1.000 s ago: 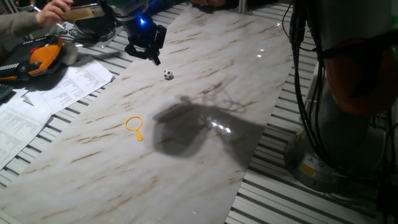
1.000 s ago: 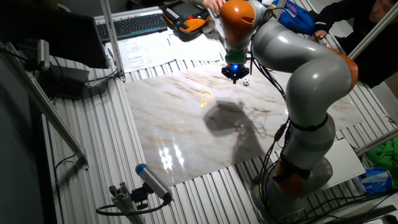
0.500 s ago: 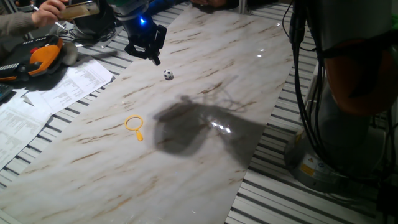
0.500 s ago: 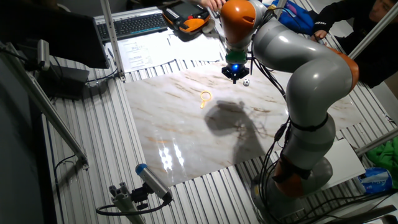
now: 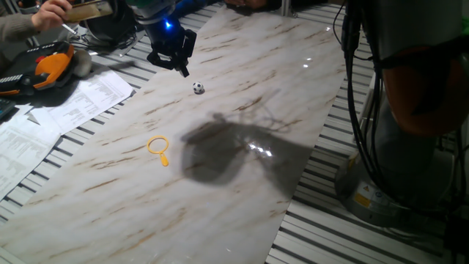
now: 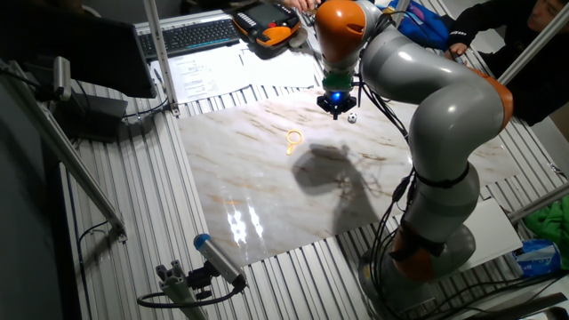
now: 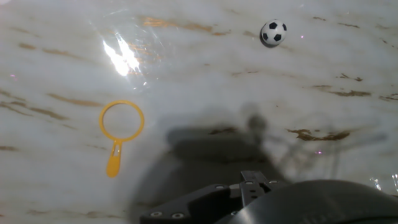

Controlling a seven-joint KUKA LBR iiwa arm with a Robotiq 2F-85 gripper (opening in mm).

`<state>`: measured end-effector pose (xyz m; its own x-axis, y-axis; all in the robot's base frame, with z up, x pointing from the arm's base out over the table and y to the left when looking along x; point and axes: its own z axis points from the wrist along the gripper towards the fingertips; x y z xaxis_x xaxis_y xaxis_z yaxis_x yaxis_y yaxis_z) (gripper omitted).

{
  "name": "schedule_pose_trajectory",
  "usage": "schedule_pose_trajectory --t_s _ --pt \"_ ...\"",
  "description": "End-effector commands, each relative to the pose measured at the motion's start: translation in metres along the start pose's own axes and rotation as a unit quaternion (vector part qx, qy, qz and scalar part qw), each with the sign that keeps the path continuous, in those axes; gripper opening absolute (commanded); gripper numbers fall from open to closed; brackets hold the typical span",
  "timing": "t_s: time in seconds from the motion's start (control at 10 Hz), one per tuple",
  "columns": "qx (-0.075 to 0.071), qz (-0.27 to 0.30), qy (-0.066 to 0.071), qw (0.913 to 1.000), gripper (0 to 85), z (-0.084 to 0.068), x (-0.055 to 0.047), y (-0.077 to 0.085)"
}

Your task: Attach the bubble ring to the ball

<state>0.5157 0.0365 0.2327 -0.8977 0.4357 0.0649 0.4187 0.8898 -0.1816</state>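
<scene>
In one fixed view the bubble ring [image 5: 158,148] is lying flat on the marble-patterned table [image 5: 242,205], nearest the camera, its handle pointing toward the viewer; a broad dark shadow is falling on the table just beside it. Farther back, the ball [image 5: 198,88] is resting on the table, well apart from the ring; the tool [image 5: 178,64] is hovering just beyond the ball, near it but not touching, a blue light glowing on its body. The tool is holding nothing; its jaws are shut. In the hand view the ring [image 7: 119,130] is sitting at lower left and the ball [image 7: 273,32] at upper right. Printed sheets [image 5: 69,103] are lying off the far table edge; their text is too small to read.
</scene>
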Motion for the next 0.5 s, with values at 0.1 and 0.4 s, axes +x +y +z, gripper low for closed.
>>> schedule_pose_trajectory --t_s 0.1,0.4 --pt "0.002 0.000 0.000 1.0000 0.0 0.0000 0.0000 0.0000" --pt "0.001 -0.002 0.004 1.0000 0.0 0.0000 0.0000 0.0000"
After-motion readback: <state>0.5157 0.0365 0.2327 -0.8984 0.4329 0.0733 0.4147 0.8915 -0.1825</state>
